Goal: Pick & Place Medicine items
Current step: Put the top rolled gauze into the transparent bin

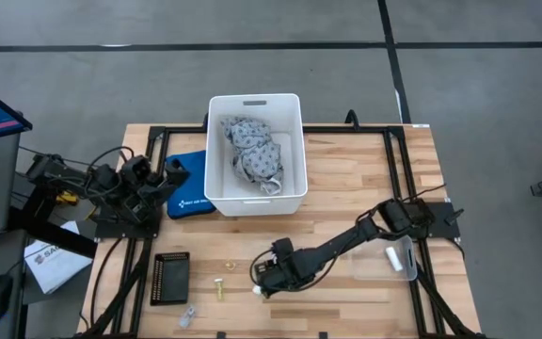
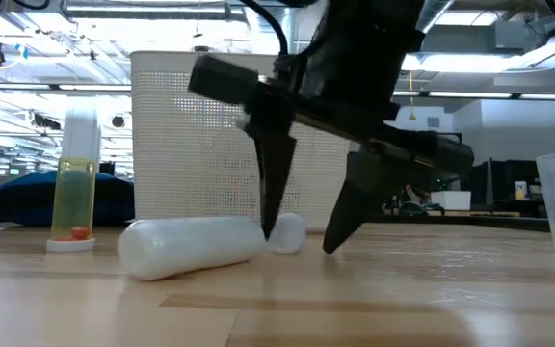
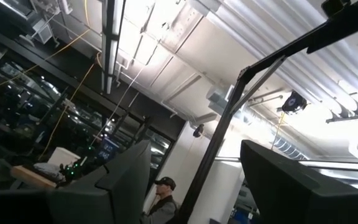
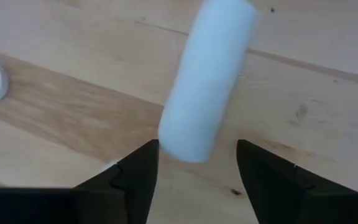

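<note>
The right gripper is lowered to the tabletop near its front edge, with its fingers apart and one white cylinder lying on the wood ahead of the gap; nothing is clamped yet. This placement is judged to be a lineup for a grasp, since the fingers straddle the near end of the cylinder in the right wrist view. In the low view, both fingertips are seen close to or touching the wood, with a small white rounded end between them and a larger white cylinder lying beside them, nearer the camera; whether either is the one in the wrist view cannot be told. The high view alone shows the layout: the white bin holding a grey cloth stands well apart at the rear, and another white cylinder lies at the right edge. The left gripper is parked at the left of the bin; its wrist view, aimed at the ceiling, shows its fingers apart.
</note>
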{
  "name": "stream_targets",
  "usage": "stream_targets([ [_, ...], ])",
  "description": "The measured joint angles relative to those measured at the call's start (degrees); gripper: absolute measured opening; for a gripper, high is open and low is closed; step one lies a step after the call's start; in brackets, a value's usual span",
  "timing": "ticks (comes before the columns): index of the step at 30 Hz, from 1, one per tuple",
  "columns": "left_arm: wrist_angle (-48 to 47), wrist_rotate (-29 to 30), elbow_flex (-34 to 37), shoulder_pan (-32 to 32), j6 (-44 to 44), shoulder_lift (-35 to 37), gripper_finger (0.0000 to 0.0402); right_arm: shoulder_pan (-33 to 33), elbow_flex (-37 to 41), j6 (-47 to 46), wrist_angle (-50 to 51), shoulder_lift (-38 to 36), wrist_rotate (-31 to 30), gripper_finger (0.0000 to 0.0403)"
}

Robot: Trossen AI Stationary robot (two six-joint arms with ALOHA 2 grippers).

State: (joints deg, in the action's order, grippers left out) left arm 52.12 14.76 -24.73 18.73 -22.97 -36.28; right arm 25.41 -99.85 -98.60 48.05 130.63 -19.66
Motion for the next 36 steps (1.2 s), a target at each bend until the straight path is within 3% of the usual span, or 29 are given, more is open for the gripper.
stream_targets([
  [17, 1.11, -0.1, 0.02, 0.01, -0.47, -1.5, 0.0241, -0.46, -0.04, 0.16, 0.75, 0.0, -1.38, 0.0079],
  [26, 1.08, -0.1, 0.02, -0.01, -0.47, -1.5, 0.0241, 2.57, -0.13, -1.35, 0.9, -0.48, -1.43, 0.0009],
  [31, 1.07, -0.08, 0.02, -0.01, -0.47, -1.5, 0.0241, 8.02, -5.72, -4.58, 4.25, -0.5, -1.64, 0.0012],
  [36, 1.05, -0.8, 0.02, 0.0, -0.47, -1.5, 0.0241, 15.94, -15.79, -12.23, 13.35, -0.5, -7.7, 0.0005],
])
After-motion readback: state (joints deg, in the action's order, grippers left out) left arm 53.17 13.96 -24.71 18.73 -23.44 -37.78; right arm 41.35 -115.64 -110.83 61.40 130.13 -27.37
